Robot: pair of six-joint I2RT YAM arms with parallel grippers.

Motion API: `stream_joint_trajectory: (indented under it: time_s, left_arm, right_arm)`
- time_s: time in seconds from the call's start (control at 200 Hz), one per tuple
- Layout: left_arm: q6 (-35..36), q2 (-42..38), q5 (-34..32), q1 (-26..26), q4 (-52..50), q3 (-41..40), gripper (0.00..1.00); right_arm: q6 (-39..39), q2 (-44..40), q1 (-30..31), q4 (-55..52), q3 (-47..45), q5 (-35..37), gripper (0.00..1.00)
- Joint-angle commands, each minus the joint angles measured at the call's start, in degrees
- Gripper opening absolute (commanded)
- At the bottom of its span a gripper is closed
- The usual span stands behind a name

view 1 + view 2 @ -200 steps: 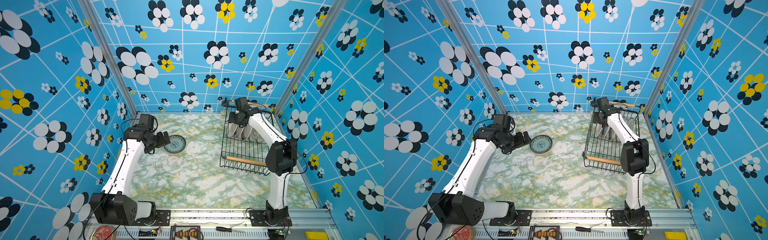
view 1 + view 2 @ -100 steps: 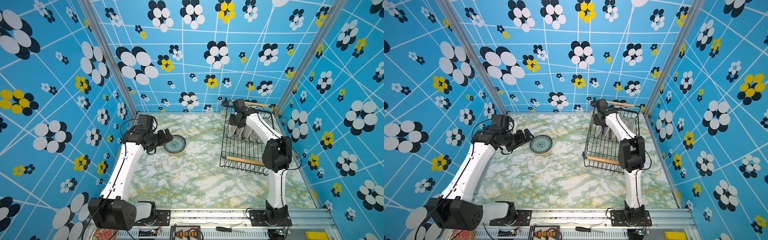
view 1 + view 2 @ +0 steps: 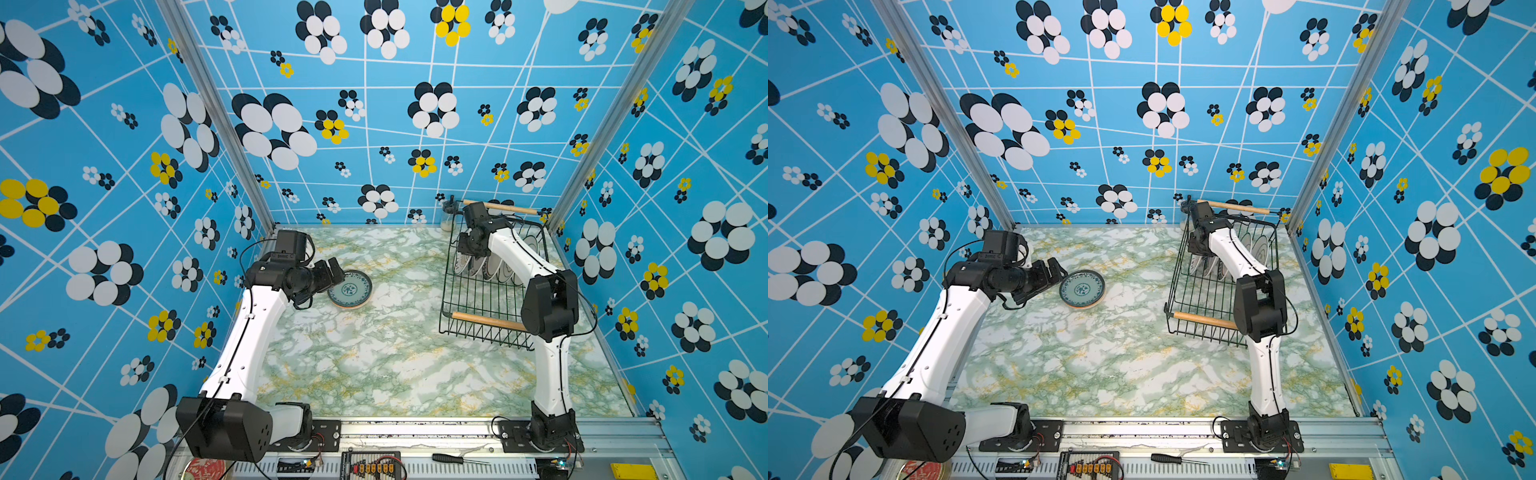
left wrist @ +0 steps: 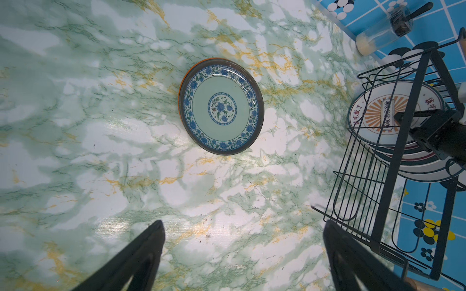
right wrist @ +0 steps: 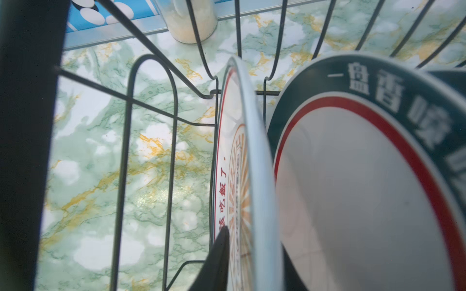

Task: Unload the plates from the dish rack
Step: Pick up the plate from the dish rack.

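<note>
Right gripper (image 5: 254, 241), narrow on the front plate (image 5: 234, 163) at lower middle, could snag it on rack (image 3: 482, 320) wires lifting; left gripper (image 4: 243, 224) wide

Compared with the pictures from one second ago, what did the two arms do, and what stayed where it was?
The right gripper sank slightly into the dish rack and closed in around the rim of the emblem plate; a firm hold is not certain. The left gripper, open, shifted slightly near the blue-patterned plate. That plate and the rack stayed put.
</note>
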Motion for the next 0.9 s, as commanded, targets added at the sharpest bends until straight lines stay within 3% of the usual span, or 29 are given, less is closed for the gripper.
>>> stream_joint_trajectory:
  time_s: [0.0,0.18,0.55,0.895]
  left_arm:
    - [0.1,-0.3,-1.0,-0.2,-0.4,0.3,0.99]
    - [0.0,2.0,0.3,-0.3,-1.6,0.7,0.99]
    - [3.4,6.6,3.8,-0.9,-5.3,3.4,0.99]
    - [2.0,5.9,5.6,-1.0,-1.8,1.9,0.99]
  right_arm:
    - [0.3,1.0,0.1,-0.3,0.7,-0.5,0.21]
    - [-0.2,0.5,0.1,-0.6,0.6,-0.5,0.11]
    - [-4.3,-4.8,0.2,-2.1,0.0,4.3,0.06]
    - [-7.2,-9.8,0.2,-4.9,-0.4,9.7,0.04]
